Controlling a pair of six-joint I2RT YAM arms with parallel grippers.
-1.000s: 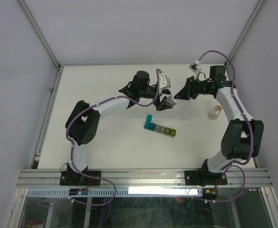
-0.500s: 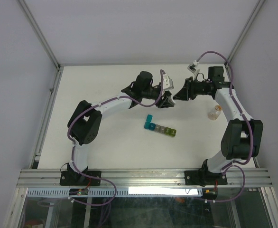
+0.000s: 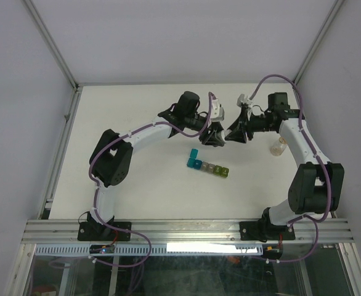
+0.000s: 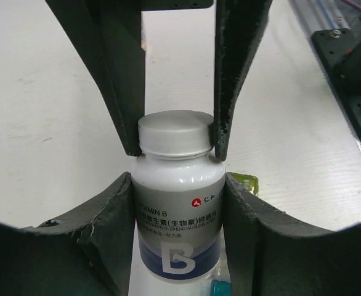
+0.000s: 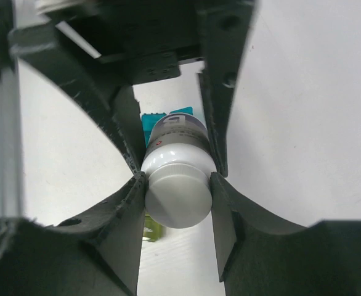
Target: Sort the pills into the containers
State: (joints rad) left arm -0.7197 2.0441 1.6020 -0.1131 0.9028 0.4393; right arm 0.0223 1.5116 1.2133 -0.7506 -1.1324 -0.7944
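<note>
Left gripper (image 4: 179, 206) has just closed on the white plastic vitamin bottle (image 4: 179, 185); right gripper (image 5: 177, 191) grips its grey cap (image 5: 175, 206), so unscrewing is probably next.

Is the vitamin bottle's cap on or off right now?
On. The grey cap sits squarely on the white bottle in both wrist views.

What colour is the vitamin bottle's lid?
Pale silvery grey. The round lid of the white plastic vitamin bottle shows best in the right wrist view.
</note>
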